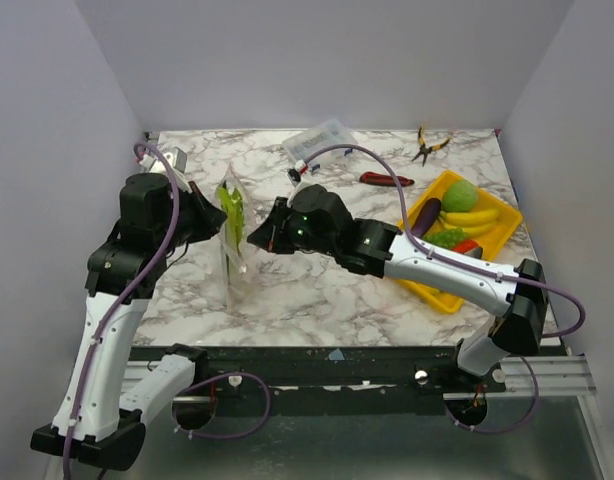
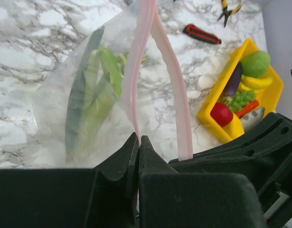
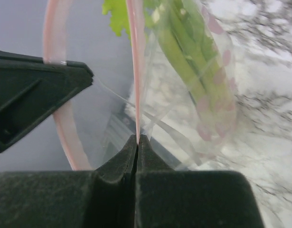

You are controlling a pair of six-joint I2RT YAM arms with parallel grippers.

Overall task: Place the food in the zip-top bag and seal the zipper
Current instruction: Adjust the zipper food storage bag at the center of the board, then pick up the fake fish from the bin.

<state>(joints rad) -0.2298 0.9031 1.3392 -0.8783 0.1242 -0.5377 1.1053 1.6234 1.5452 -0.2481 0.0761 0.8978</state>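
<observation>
R wrist view: celery (image 3: 180, 52) in zip-top bag (image 3: 213, 111) is cut off by top edge, ahead of right gripper (image 3: 137, 140). Table (image 3: 272, 142) to its right is blurred.

L wrist view: zipper (image 2: 177, 99) runs off top edge above left gripper (image 2: 139, 141). Yellow tray (image 2: 222, 83) fwd-right is partly hidden behind right gripper's body. Pliers (image 2: 228, 10) are clipped at top.

Top view: both sets of fingertips are in view, on either side of bag.

Marble table (image 1: 327, 290) carries yellow tray (image 1: 427, 197), pliers (image 1: 427, 145), red-handled tool (image 1: 387, 180), clear box (image 1: 322, 138).
</observation>
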